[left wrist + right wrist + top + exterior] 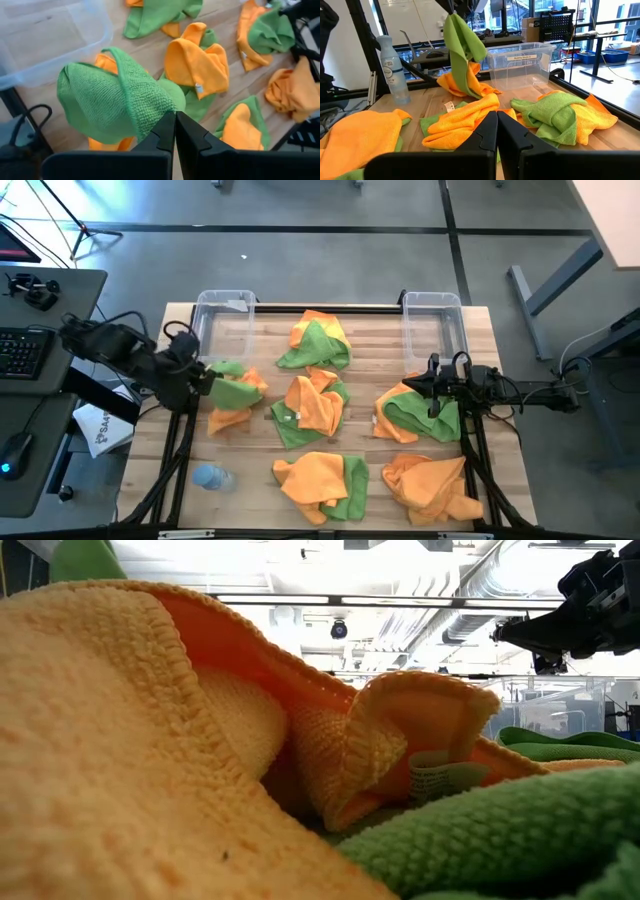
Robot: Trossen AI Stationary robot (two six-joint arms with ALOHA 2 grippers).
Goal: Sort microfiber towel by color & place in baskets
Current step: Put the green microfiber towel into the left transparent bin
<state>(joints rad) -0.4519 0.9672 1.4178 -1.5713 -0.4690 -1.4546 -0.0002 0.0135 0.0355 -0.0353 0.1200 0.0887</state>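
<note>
**Left gripper lifts a green towel beside the left basket**

Here, I see the left gripper (175, 122) with its two dark fingers pinched together on a green towel (107, 97). The cloth hangs bunched from the fingertips, raised off the wooden table (260, 340) just beside the left basket (222, 315). An orange towel (106, 62) lies under and behind the lifted green one, also close to that basket.

The right gripper (496, 127) has its fingers pressed together with nothing between them. It hovers low above an orange and green heap (415, 412), near the right basket (435, 320).

Both baskets are clear plastic tubs at the table's far edge. The left basket holds no towel that I can see, and the right basket likewise looks bare inside.

More orange and green towels lie in mixed heaps between the two baskets and toward the near edge: one heap (318, 340) between the tubs, one (312, 408) at the table's middle, and two (322, 478) (432, 485) nearest the front. A pale blue bottle (212, 476) lies on the table, well apart from the left basket, near the front edge.
</note>
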